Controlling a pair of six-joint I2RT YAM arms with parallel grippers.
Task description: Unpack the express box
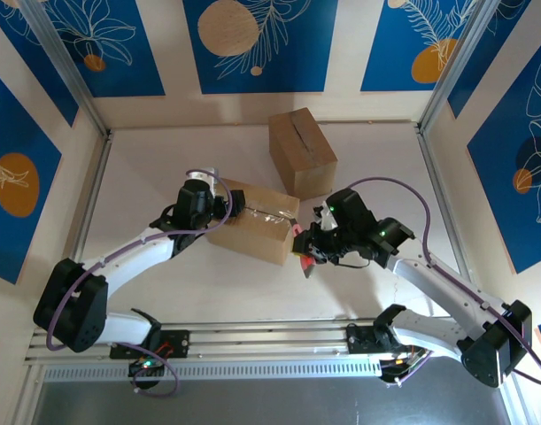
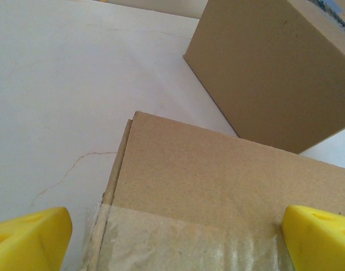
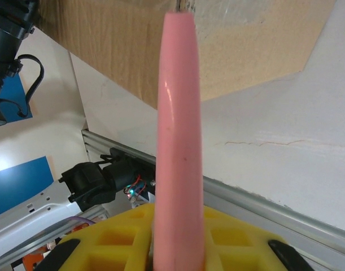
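express box lies flat mid-desk, between the two arms, long side running left to right

clear tape runs along its top face

second cardboard box stands on the far side, plain brown. Its near corner is right by the express box's far right corner, can't tell if they touch

left arm comes in from near left, wrist over the left end of the express box

left fingers are released, spread wide, gripping nothing. In the left wrist view one yellow tip sits out past the box's edge over the desk, the other over the cardboard top, with the tape strip between them

right arm comes in from near right, wrist just off the right end of the express box

right fingers are clenched on a pink tool, a long smooth rounded shaft pointing straight out from the yellow pads toward the box

tool tip is up against the taped part of the box. It sits at the top edge of the right wrist view, so can't tell if it's into the tape or just touching
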